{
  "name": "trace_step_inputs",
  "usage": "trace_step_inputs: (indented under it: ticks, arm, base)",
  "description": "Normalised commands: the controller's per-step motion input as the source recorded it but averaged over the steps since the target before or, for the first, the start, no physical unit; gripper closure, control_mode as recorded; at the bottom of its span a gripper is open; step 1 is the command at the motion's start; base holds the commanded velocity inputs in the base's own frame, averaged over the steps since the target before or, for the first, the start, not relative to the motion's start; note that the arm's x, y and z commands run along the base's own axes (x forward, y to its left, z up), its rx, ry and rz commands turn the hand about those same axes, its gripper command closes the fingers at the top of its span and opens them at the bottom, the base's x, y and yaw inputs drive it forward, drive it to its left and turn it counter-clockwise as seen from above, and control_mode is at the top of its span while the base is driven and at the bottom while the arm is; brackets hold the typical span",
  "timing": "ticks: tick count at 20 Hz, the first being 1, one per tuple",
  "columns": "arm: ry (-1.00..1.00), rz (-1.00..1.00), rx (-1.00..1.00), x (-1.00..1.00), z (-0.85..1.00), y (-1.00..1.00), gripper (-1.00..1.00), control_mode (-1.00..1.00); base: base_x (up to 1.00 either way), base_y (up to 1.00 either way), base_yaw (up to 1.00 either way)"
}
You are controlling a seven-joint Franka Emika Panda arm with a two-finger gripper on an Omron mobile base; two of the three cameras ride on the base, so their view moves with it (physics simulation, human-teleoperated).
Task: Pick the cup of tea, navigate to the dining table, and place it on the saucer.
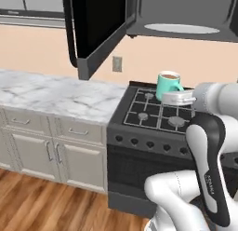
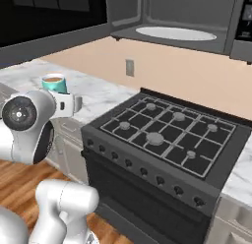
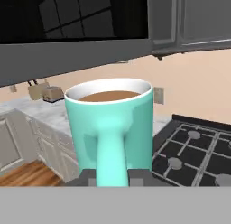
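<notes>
- gripper [image 3: 112, 177] jaws pinch cup of tea [image 3: 110, 128] by its handle, upright, brown liquid inside
- cup held in air near stove [image 1: 158, 114] left side
- microwave door [image 1: 95, 27] open

arm [image 1: 204, 146]: glossy white rounded shells | joints: dark bands | marking: small grey lettering on forearm | wrist end [image 2: 19, 113]: dark round cap

1. The white arm rises from the base, bends at its dark elbow joint and reaches forward with the wrist held level.
2. The gripper [image 3: 113, 175] points horizontally.
3. Its fingers [image 3: 137, 177] are clamped on the handle of the cup of tea [image 1: 168, 84], carrying it upright in the air.
</notes>
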Motion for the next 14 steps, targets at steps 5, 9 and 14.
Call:
trace_step_inputs:
  ticks: [5,9,14]
  arm:
    - [0.0,0.0,0.0,0.0,0.0,0.0,1.0,1.0]
    - [0.0,0.0,0.0,0.0,0.0,0.0,1.0,1.0]
    - [0.0,0.0,0.0,0.0,0.0,0.0,1.0,1.0]
  base:
    - [-0.26,-0.12,0.96]
    - [-0.4,-0.1,0.97]
    - [-0.38,-0.07,0.97]
